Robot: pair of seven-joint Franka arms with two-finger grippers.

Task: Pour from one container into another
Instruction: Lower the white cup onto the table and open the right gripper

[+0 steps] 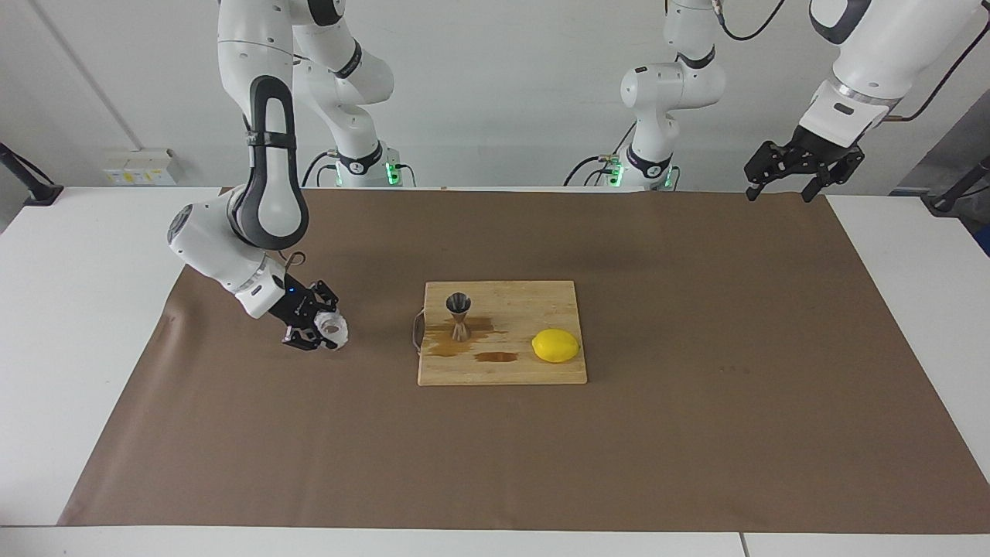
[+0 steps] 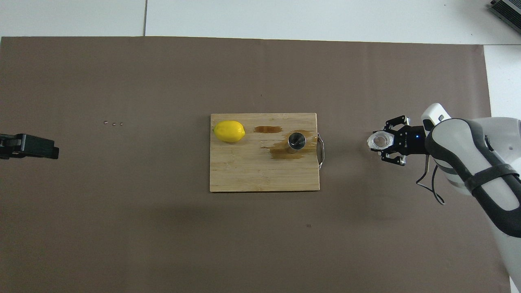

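At the left side of the bench (image 1: 93, 325), the left arm waits with its gripper (image 1: 787, 188) raised over the edge of the brown paper sheet (image 1: 696, 402), and its jaws stand open with nothing between them. In the overhead view only the tip of this gripper (image 2: 28, 146) shows.

In the middle of the sheet, lies a wooden cutting board (image 1: 503, 367) with a metal handle (image 2: 321, 151) toward the right arm's end. On it stands the steel jigger (image 1: 459, 316) upright, in a brown wet stain (image 2: 281, 151). A lemon (image 1: 555, 345) lies on the same board, toward the left arm's end.

Beside the board, well apart from it toward the right arm's end, the right gripper (image 1: 329, 326) is low over the paper. Its jaws grip the small glass cup (image 2: 380, 140), which leans a little; it seems just above the paper, but I cannot tell for sure.
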